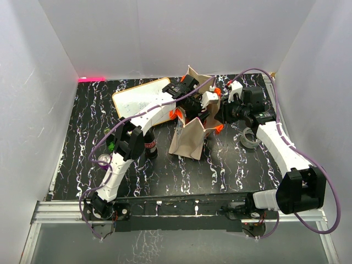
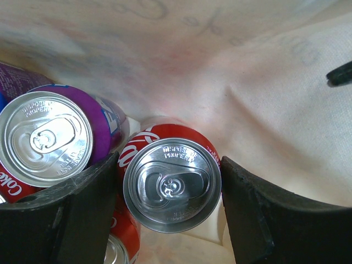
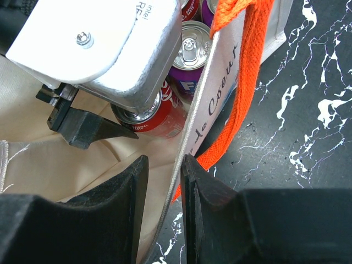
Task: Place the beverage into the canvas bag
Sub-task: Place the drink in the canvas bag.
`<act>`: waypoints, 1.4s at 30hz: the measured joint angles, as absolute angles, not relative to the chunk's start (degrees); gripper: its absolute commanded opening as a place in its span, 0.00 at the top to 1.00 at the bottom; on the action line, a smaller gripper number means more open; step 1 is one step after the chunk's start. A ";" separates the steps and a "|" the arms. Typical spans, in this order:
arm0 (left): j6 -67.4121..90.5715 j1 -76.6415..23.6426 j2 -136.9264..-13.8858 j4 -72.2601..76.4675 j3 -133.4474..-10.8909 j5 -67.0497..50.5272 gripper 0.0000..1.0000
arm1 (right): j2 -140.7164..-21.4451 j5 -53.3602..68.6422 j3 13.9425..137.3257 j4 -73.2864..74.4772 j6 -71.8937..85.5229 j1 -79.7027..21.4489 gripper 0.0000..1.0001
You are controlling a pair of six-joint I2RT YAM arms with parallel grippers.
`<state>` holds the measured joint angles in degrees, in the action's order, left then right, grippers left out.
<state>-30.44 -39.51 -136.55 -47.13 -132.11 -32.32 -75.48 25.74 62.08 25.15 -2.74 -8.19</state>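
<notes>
— Top view?
— Your canvas bag (image 1: 187, 140) sits on the black marbled table (image 1: 231, 165).
— Left wrist?
— Your left gripper (image 2: 169, 165) is clamped on a Coca-Cola can (image 2: 172, 184) inside the bag, beside a purple can (image 2: 47, 137).
— Right wrist?
— Your right gripper (image 3: 164, 165), nearly closed, pinches the bag's rim by the orange handle (image 3: 242, 66).

Both arms reach forward, converging. The left gripper (image 2: 169, 160) clamps a red can (image 2: 171, 190); the right gripper (image 3: 165, 162) pinches the canvas bag (image 3: 223, 74) rim.
</notes>
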 measured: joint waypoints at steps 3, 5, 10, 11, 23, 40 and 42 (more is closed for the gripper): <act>-30.26 -39.51 -136.55 -47.07 -132.11 -32.27 0.55 | -75.48 25.69 62.08 25.15 -2.74 -8.19 0.68; -29.78 -39.51 -136.55 -46.89 -132.11 -32.23 0.49 | -75.48 25.71 62.08 25.15 -2.74 -8.19 0.68; -28.73 -39.51 -136.53 -46.68 -132.09 -32.05 0.39 | -75.48 25.71 62.08 25.12 -2.72 -8.19 0.68; -28.58 -39.51 -136.53 -46.68 -132.09 -31.99 0.38 | -75.48 25.71 62.08 25.12 -2.72 -8.19 0.68; -26.55 -39.51 -136.29 -46.61 -131.83 -31.83 0.24 | -75.48 25.89 62.08 25.08 -2.74 -8.19 0.68; -23.99 -39.55 -134.34 -46.72 -130.47 -31.64 0.03 | -75.48 26.37 62.11 25.04 -2.94 -8.12 0.68; -23.75 -39.48 -134.06 -46.78 -130.47 -31.46 0.03 | -75.48 26.52 62.11 25.04 -2.98 -8.12 0.68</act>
